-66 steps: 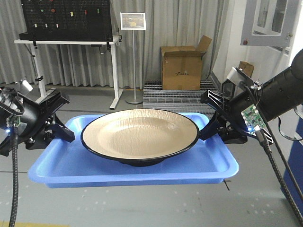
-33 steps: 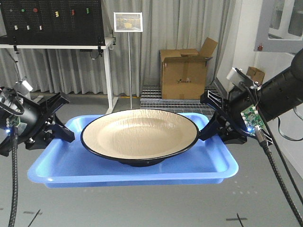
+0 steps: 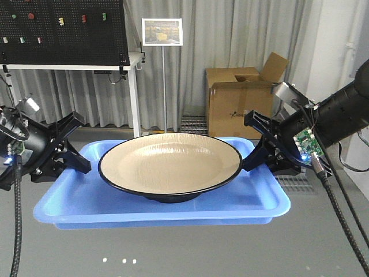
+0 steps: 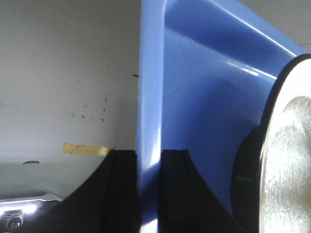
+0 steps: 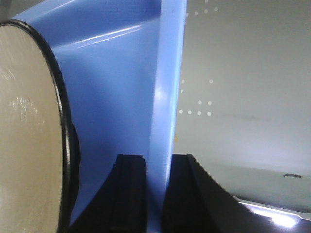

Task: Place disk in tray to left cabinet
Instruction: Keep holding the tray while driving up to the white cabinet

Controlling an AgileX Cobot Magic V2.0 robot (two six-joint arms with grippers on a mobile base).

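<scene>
The tan disk (image 3: 169,164) with its black rim lies in the middle of the blue tray (image 3: 69,203), which hangs level above the floor between my arms. My left gripper (image 3: 81,165) is shut on the tray's left rim (image 4: 148,121). My right gripper (image 3: 252,163) is shut on the tray's right rim (image 5: 165,111). The left wrist view shows the disk's edge (image 4: 286,160) at the right. The right wrist view shows the disk (image 5: 29,131) at the left. The left cabinet is out of view.
Ahead stand a white table (image 3: 75,67) with a black pegboard (image 3: 60,23), a sign on a thin pole (image 3: 163,69), an open cardboard box (image 3: 242,107) and grey curtains. Yellow tape (image 4: 87,149) marks the grey floor below.
The background has slid to the right and come nearer: the box, sign pole and table moved right. Both grippers, the tray and the disk keep their places in the view.
</scene>
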